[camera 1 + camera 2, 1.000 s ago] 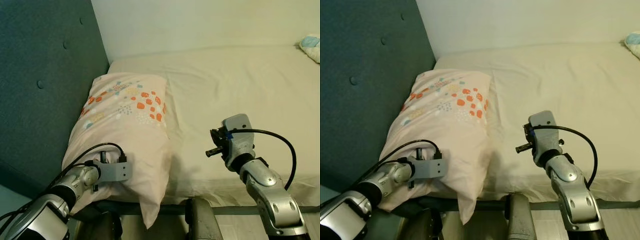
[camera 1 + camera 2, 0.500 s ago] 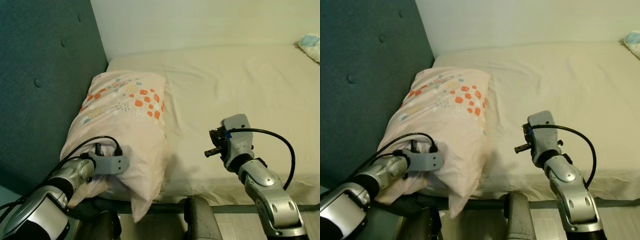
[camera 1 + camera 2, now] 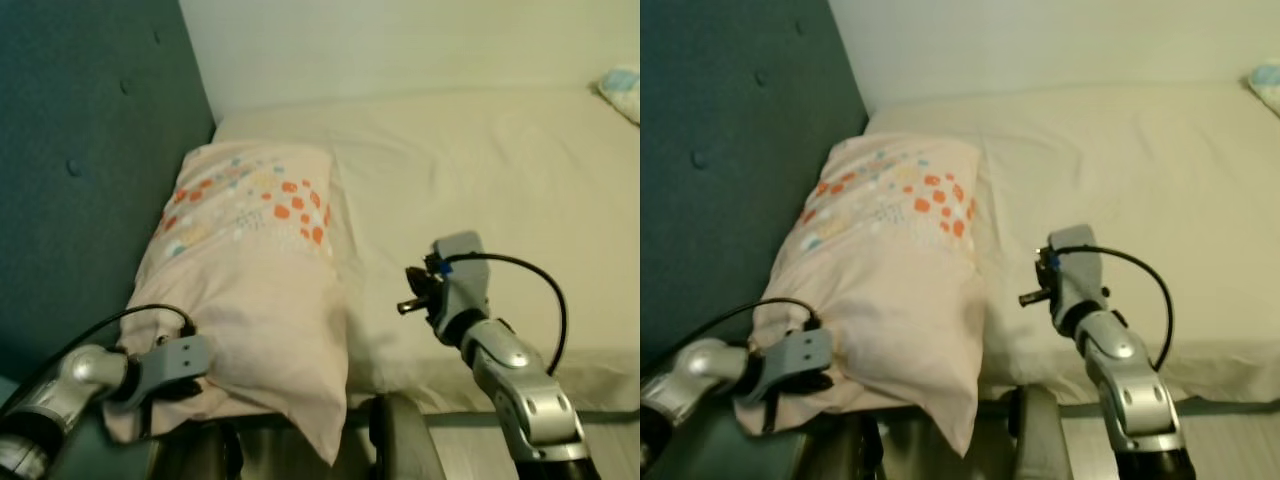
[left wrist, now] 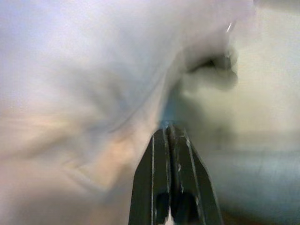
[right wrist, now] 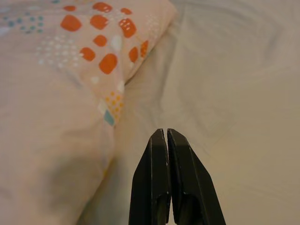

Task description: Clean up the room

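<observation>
A pale pink pillow (image 3: 255,270) with orange and teal patches lies at the head end of the bed, against the headboard. Its near corner (image 3: 325,440) hangs over the bed's front edge. My left gripper (image 4: 165,127) is at the pillow's near left corner, its fingers pressed together with the tips in a fold of the pillow fabric. In the eye views its wrist (image 3: 175,362) sits over the pillow's near edge. My right gripper (image 5: 166,132) is shut and empty, hovering over the sheet just right of the pillow. Its wrist (image 3: 445,285) shows in the left eye view.
The cream sheet of the bed (image 3: 500,170) stretches to the right. A teal padded headboard (image 3: 90,150) stands on the left and a pale wall behind. A small blue and white item (image 3: 622,85) lies at the far right edge.
My left arm has pulled down and to the left, and the pillow's near end has come with it and bulges over the bed's front edge. The right gripper has edged slightly left.
</observation>
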Tool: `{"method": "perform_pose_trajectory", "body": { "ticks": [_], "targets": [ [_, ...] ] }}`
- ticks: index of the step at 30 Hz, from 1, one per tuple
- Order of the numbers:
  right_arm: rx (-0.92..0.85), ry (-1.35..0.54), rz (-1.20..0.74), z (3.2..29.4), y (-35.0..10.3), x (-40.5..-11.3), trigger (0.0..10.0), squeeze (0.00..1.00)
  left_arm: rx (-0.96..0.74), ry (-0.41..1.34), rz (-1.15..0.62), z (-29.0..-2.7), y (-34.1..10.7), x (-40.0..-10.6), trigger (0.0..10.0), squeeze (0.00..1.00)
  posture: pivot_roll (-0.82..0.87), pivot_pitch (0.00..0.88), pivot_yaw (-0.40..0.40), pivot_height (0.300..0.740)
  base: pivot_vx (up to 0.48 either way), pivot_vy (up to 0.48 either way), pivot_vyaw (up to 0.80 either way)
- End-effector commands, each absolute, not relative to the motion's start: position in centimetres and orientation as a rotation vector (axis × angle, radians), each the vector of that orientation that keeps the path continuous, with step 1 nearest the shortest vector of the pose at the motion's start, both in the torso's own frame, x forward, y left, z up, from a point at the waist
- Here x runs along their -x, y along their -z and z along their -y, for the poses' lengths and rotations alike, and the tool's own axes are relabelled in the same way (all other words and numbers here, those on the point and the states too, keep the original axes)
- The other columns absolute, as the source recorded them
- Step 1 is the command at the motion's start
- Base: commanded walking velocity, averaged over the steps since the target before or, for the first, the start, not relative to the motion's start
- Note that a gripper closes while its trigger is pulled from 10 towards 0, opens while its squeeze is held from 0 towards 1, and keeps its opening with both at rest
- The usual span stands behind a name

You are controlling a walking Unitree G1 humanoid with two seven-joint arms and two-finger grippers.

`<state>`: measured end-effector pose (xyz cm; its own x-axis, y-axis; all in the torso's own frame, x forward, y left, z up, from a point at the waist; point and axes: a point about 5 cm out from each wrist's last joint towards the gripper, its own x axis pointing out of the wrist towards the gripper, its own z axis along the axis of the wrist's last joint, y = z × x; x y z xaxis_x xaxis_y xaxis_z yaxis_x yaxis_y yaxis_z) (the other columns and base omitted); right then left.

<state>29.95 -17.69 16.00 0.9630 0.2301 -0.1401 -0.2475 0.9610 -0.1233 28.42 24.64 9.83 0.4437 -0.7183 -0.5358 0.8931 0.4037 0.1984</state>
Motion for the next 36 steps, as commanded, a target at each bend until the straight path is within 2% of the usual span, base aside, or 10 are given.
{"method": "perform_pose_trajectory", "body": {
  "ticks": [1,3,4,5,7,9,14,20,28,36],
  "targets": [
    [0.104,-0.258,-0.137,17.3,-15.6,-30.0,10.0,0.00,-0.377,0.920,-0.279,-25.4,-12.1,-29.3,0.0,0.00,-0.11,0.155,0.056,0.596,0.000,0.000,0.00],
    [0.075,-0.222,-0.111,17.2,-15.6,-30.2,10.0,0.00,-0.293,0.488,-0.133,-26.5,-12.3,-31.6,9.1,0.00,-0.11,0.143,0.049,0.596,0.000,0.000,0.00],
    [0.075,-0.222,-0.111,17.2,-15.6,-30.2,10.0,0.00,-0.293,0.488,-0.133,-26.5,-12.3,-31.6,9.1,0.00,-0.11,0.143,0.049,0.596,0.000,0.000,0.00],
    [0.090,-0.190,-0.109,17.1,-15.3,-30.2,10.0,0.00,-0.229,0.301,-0.109,-26.6,-11.4,-31.9,10.0,0.00,-0.11,0.130,0.043,0.596,0.000,0.000,0.00],
    [0.090,-0.190,-0.109,17.1,-15.3,-30.2,10.0,0.00,-0.229,0.301,-0.109,-26.6,-11.4,-31.9,10.0,0.00,-0.11,0.130,0.043,0.596,0.000,0.000,0.00],
    [0.136,-0.131,-0.119,16.9,-14.3,-30.0,10.0,0.00,-0.045,0.058,-0.117,-25.6,-9.5,-31.6,10.0,0.00,-0.11,0.121,0.040,0.596,0.000,0.000,0.00],
    [0.182,-0.067,-0.120,17.0,-13.5,-29.4,10.0,0.00,0.053,-0.060,-0.110,-23.2,-9.2,-31.0,10.0,0.00,-0.09,0.135,0.050,0.596,0.000,0.000,0.00],
    [0.213,-0.007,-0.127,17.7,-12.2,-29.1,10.0,0.00,0.031,-0.073,-0.144,-20.8,-8.5,-30.4,10.0,0.00,-0.11,0.122,0.085,0.596,0.000,0.000,0.00],
    [0.194,-0.025,-0.103,16.9,-11.9,-29.6,10.0,0.00,0.021,-0.104,-0.082,-20.1,-8.9,-29.6,10.0,0.00,-0.08,0.111,0.082,0.596,0.000,0.000,0.00],
    [0.135,-0.051,-0.110,15.9,-11.6,-29.3,10.0,0.00,-0.015,-0.032,-0.060,-19.1,-10.3,-29.9,10.0,0.00,-0.05,0.124,0.029,0.611,0.000,0.000,0.00]
  ]
}}
